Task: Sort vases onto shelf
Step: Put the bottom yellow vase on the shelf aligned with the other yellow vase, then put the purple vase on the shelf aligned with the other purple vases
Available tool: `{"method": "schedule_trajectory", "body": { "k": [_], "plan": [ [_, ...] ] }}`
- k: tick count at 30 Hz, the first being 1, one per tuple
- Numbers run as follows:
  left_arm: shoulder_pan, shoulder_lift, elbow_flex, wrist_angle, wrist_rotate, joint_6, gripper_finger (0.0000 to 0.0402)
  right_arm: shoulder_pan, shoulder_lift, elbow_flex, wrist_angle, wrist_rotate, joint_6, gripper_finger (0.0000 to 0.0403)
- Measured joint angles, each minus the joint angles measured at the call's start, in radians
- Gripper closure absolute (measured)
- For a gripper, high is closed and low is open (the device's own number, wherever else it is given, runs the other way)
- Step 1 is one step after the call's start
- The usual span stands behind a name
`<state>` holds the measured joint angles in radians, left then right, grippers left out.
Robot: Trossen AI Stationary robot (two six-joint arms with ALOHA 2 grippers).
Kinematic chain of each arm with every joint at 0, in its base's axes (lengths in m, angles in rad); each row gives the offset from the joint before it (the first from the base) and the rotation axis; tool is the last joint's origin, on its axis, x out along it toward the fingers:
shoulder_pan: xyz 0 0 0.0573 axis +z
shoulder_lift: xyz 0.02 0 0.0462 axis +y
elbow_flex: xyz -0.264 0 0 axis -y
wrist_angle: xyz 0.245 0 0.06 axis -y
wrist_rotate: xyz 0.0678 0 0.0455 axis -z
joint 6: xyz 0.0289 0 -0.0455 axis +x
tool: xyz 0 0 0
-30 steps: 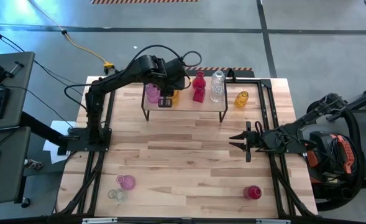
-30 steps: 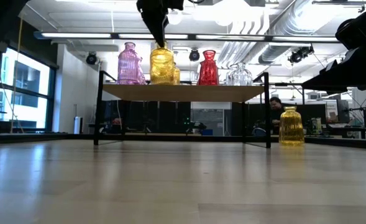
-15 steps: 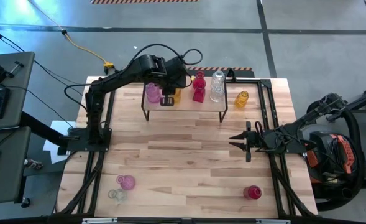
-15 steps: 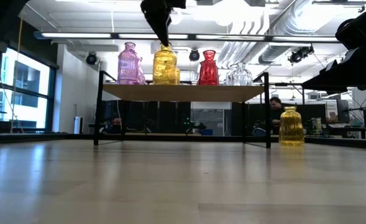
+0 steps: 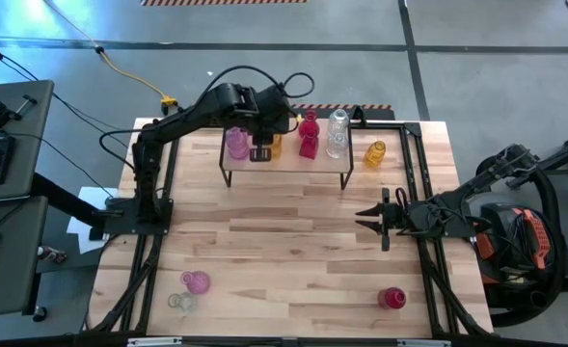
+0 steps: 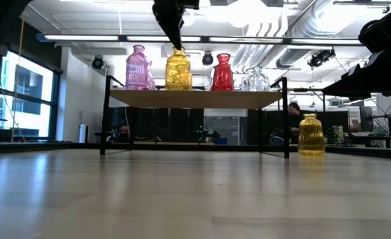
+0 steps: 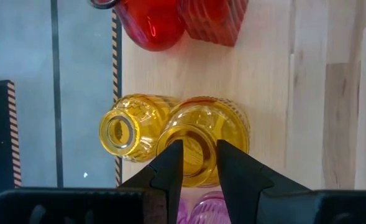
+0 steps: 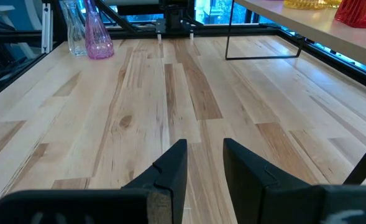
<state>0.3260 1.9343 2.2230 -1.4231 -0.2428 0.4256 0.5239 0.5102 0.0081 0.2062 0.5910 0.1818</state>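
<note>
My left gripper [image 7: 199, 163] pinches the upright yellow vase's [image 7: 204, 137] rim from directly above, next to the pink vase at the shelf's [image 6: 195, 98] left end; right gripper [image 5: 372, 218] waits, slightly parted and empty.

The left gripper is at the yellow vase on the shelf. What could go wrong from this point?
1. The left gripper sits at the mouth of the yellow vase; pulling away sideways could tip it on the shelf.
2. A second yellow vase stands right against it, at the shelf's edge; a nudge might push it off.
</note>
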Motion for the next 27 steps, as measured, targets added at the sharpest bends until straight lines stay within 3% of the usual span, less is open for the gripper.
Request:
{"method": "schedule_trajectory", "body": {
  "k": [27],
  "plan": [
    [-0.021, -0.001, 0.0, -0.02, -0.03, -0.047, 0.0275, 0.0, 0.0, 0.0, 0.0, 0.0, 0.0, 0.0315]
  ]
}}
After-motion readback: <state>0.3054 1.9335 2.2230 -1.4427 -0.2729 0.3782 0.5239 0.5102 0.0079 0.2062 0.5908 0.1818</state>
